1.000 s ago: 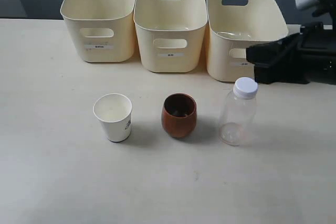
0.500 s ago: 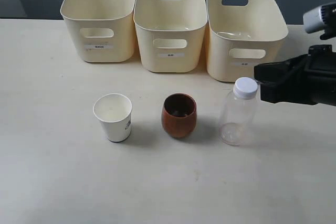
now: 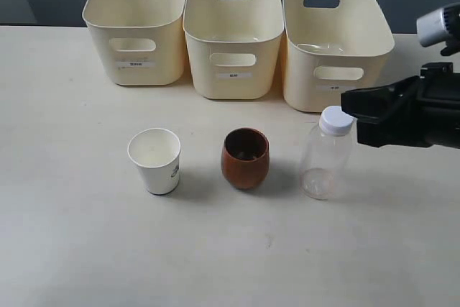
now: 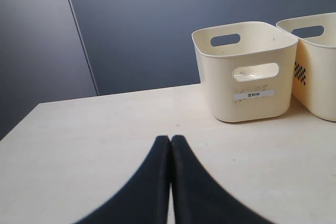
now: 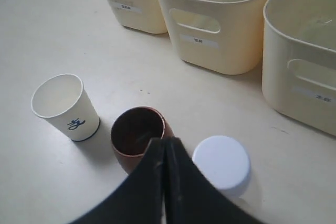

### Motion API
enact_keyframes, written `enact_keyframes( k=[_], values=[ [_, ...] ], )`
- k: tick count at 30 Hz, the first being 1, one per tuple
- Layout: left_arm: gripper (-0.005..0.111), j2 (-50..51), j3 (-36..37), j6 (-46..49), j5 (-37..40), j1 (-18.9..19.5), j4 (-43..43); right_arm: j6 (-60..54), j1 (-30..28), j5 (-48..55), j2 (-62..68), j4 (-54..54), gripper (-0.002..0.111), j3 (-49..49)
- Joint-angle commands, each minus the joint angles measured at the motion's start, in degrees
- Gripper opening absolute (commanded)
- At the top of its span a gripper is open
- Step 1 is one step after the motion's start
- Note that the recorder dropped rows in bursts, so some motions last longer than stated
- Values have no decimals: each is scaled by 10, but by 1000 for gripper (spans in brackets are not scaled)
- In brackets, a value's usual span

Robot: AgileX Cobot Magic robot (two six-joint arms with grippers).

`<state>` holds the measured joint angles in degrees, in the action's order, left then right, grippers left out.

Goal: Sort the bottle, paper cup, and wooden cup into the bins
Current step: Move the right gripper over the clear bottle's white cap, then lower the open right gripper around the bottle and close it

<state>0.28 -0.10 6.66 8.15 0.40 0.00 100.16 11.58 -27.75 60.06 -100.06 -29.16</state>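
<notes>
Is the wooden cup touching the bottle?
Apart. The exterior view shows bare table between the wooden cup and the bottle.

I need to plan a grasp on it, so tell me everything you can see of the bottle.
The bottle is clear, colourless plastic and looks empty, with a white screw cap on. It stands upright on the table, right of the wooden cup and in front of the right bin, apart from both. The right gripper hovers near its cap, jaws shut, not gripping it.
</notes>
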Motion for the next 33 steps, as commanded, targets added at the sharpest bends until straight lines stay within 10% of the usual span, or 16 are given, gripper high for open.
enact_keyframes(
  k=[1,9,18,33],
  values=[
    [0,-3,1,-1,-4,0,0,-20,-1,-30,-3,1,-1,3],
    [0,-3,1,-1,-4,0,0,-21,-1,-58,-3,1,3,3],
    [0,-3,1,-1,-4,0,0,4,-1,-32,-3,1,69,3],
    [0,-3,1,-1,-4,0,0,0,-1,30,-3,9,70,3]
  ],
)
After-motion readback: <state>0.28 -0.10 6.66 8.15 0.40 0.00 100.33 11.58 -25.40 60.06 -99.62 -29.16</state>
